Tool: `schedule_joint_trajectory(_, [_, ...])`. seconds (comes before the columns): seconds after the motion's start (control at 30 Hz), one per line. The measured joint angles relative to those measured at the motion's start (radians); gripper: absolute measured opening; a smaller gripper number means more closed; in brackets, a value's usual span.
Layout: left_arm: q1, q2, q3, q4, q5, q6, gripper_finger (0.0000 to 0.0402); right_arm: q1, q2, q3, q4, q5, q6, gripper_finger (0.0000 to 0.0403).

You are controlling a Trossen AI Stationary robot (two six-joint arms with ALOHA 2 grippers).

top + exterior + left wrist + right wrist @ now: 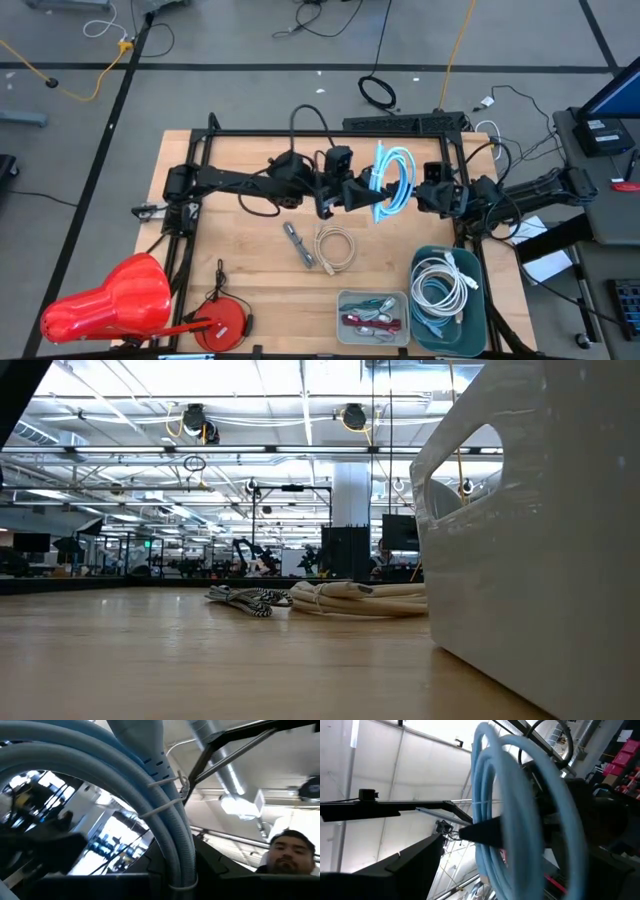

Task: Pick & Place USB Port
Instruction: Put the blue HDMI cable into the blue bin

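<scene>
A light-blue coiled cable (392, 180) hangs in the air above the middle of the table, standing on edge. My left gripper (366, 192) reaches in from the table's left and is shut on it; the coil fills the left wrist view (125, 775). My right gripper (422, 196) is just right of the coil and open. In its wrist view the coil (520, 810) stands close ahead between its spread fingers; I cannot tell whether they touch it. My left gripper pinches the bundled strands of the coil (181, 870) between its two fingers, close to a thin tie around the bundle (161, 809). The fingers come from the table's left, slanting upward. The coil is lifted clear of the table and stands upright on edge.
On the table lie a beige coiled cable (336, 248) and a grey striped cable (298, 245). A teal bin (478, 300) holds white cables, and a grey tray (345, 300) holds red and green ones. A red object (110, 300) sits near left. A person shows beyond the table.
</scene>
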Motion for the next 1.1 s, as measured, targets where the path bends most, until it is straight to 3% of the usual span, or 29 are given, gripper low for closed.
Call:
schedule_joint_trajectory(0.2, [-0.001, 0.000, 0.000, -0.042, 0.000, 0.005, 0.0052, 0.000, 0.000, 0.000, 0.001, 0.000, 0.001, 0.0360])
schedule_joint_trajectory(0.33, [0.002, 0.000, 0.000, -0.039, 0.001, 0.004, 0.0052, 0.000, 0.000, 0.000, -0.021, 0.000, 0.026, 0.0316])
schedule_joint_trajectory(0.47, [0.002, 0.000, 0.000, -0.039, 0.001, 0.002, 0.0052, 0.000, 0.000, 0.000, -0.042, 0.004, 0.038, 0.0222])
schedule_joint_trajectory(0.67, [0.002, -0.006, 0.000, -0.037, 0.001, -0.017, 0.0052, 0.000, 0.001, 0.000, -0.044, -0.001, 0.031, 0.0033])
schedule_joint_trajectory(0.7, [0.004, -0.008, 0.000, -0.042, 0.004, -0.032, 0.0054, 0.000, 0.001, 0.000, -0.044, -0.004, 0.029, 0.0021])
schedule_joint_trajectory(0.93, [-0.003, -0.051, -0.003, -0.049, 0.117, -0.120, 0.0153, 0.018, -0.048, 0.002, -0.128, -0.051, 0.100, 0.0016])
schedule_joint_trajectory(1.1, [-0.031, -0.084, -0.003, -0.225, 0.111, 0.026, 0.0185, 0.075, -0.132, 0.000, -0.255, -0.072, 0.182, 0.0014])
